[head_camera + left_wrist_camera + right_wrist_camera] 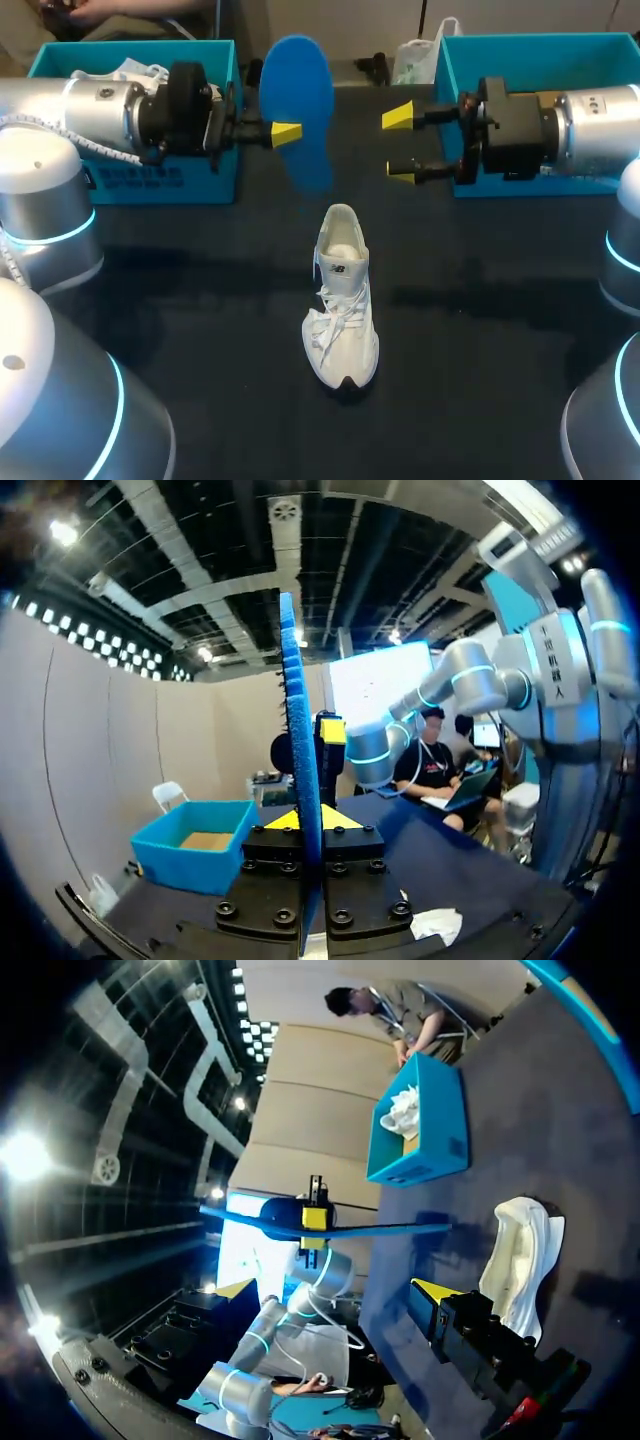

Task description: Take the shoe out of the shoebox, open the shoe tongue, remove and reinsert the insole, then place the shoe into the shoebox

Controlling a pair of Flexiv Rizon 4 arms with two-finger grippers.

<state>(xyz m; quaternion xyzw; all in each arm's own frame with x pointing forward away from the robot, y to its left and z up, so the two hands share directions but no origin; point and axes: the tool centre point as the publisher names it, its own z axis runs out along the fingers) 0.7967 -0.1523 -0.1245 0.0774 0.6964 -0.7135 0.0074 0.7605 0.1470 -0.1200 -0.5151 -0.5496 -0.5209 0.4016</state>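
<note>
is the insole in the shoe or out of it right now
Out. The blue insole is clamped in the left pincer, up above the table, well apart from the white shoe standing on it.

Dark table (480, 330). Near the middle, a white shoe (342, 300), upright on its sole, toe toward the robot, heel toward the far edge. At the far side, two blue boxes: left box (190, 180) and right box (447, 70), both well apart from the shoe. At the far edge, just beside the right box, a white bag (418, 58).
</note>
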